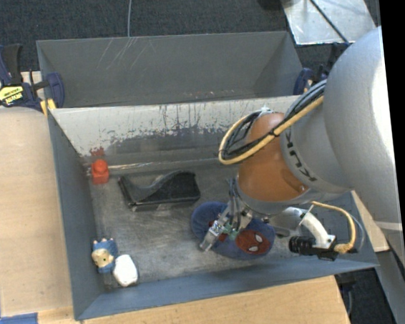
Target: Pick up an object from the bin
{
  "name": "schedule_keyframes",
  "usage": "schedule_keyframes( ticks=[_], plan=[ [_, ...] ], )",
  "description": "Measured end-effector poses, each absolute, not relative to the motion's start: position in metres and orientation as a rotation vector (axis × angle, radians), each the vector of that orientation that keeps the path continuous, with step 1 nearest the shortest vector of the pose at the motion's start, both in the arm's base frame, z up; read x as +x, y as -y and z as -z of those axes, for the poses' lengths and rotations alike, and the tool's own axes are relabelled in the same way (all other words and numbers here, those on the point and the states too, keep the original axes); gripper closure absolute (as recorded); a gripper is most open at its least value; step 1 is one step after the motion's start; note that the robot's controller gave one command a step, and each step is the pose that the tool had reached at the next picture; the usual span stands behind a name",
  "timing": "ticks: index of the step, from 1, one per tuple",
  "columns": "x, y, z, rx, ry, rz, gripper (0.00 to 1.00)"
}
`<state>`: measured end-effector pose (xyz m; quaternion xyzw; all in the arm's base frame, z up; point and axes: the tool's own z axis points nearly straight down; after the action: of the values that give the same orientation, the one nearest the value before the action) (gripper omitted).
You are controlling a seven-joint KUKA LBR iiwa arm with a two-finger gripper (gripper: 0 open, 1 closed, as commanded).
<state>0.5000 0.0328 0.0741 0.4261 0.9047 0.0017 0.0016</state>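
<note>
My gripper (221, 233) is low in the bin's front right part, right over a blue soft thing (203, 218) that carries a red round patch with a web-like face (253, 242). The gripper's tip rests on or just above the blue thing's middle and hides part of it. A black wedge-shaped tool (161, 189) lies to the upper left of the gripper, a short gap away from the blue thing.
A small orange bottle (100, 170) stands at the far left by the back wall. In the front left corner lie a little blue and yellow figure (103, 253) and a white lump (125, 270). The arm with its orange cover and cables covers the bin's right side.
</note>
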Motion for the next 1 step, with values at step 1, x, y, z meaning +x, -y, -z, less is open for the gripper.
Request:
schedule_keyframes(
  ticks=[1],
  plan=[
    [0.5008, -0.0329, -0.0761, 1.332, -2.843, -0.003, 0.0]
  ],
)
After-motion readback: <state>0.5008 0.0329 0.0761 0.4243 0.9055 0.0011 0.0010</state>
